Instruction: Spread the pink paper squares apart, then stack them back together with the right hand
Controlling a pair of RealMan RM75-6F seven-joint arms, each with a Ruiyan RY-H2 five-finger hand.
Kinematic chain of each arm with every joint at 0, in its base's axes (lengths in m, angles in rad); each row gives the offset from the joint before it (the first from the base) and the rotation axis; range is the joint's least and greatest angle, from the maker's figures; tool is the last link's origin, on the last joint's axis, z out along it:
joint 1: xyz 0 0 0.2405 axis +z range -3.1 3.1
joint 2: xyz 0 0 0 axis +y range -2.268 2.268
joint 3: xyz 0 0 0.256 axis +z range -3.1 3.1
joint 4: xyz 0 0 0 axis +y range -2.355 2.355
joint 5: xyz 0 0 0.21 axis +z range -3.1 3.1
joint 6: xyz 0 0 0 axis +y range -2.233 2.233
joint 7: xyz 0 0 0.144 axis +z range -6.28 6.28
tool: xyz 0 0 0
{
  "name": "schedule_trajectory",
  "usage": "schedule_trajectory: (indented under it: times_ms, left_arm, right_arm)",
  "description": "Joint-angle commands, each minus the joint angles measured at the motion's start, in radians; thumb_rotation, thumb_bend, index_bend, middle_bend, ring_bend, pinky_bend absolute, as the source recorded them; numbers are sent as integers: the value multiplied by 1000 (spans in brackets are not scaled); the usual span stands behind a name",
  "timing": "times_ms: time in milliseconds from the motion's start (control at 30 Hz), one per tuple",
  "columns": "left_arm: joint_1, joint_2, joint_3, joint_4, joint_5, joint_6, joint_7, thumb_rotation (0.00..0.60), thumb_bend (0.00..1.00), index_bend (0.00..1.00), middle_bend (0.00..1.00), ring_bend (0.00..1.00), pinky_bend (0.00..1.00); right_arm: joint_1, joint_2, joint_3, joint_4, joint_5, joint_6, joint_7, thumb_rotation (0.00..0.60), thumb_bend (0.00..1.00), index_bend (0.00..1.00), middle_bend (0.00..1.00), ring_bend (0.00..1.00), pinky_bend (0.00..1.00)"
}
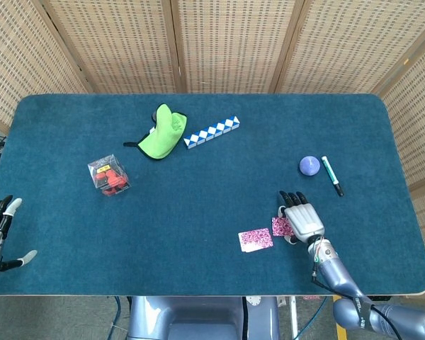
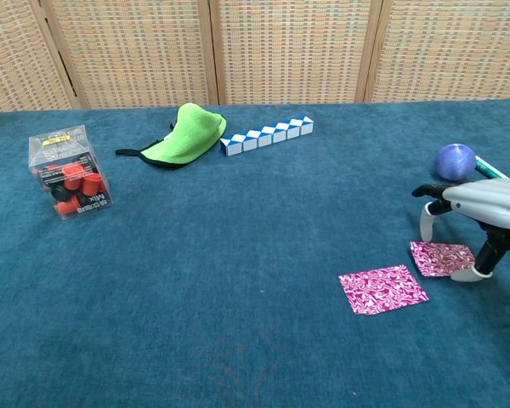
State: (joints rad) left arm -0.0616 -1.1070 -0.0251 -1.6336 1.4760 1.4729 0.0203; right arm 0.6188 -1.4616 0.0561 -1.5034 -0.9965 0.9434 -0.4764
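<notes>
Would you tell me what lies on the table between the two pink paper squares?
Nothing lies there. In the chest view a bare strip of blue tabletop separates the near pink square from the far pink square, which sits under the right hand.

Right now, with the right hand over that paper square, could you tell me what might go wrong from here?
1. The right hand arches over one pink paper square; thin paper on the fuzzy blue table cover may crumple or slip instead of sliding.
2. The second square lies very close beside it; a sideways drag could nudge it askew.
3. The purple ball and marker sit just beyond the hand and could get bumped.
</notes>
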Motion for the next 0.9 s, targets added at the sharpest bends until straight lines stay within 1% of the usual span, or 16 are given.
schedule_trajectory:
  times_ms: [33, 367, 567, 767, 900]
  left_arm:
    - [0, 0, 0, 0, 0, 0, 0, 600, 0, 0, 0, 0, 0]
    - [0, 1, 1, 0, 0, -1, -1, 600, 0, 0, 0, 0, 0]
    - [0, 2, 2, 1, 2, -1, -5, 600, 0, 0, 0, 0, 0]
    - [-1, 3, 2, 2, 3, -3, -7, 600, 0, 0, 0, 0, 0]
    - [-1, 3, 2, 1, 3, -3, -7, 600, 0, 0, 0, 0, 0]
  right_arm:
    - [0, 4, -1, -8, -3, 4, -6, 600, 260, 469, 23, 0, 0]
    - [-2, 26, -18, -93, -41, 41, -54, 600, 260, 469, 29, 0, 0]
    - [-2, 24, -24, -138, -53, 62, -89, 600, 260, 469, 35, 0, 0]
    - [12, 12, -10, -186, -26, 80, -138, 600, 260, 469, 35, 0, 0]
    - [24, -7, -1, -213, 16, 94, -190, 600, 260, 469, 35, 0, 0]
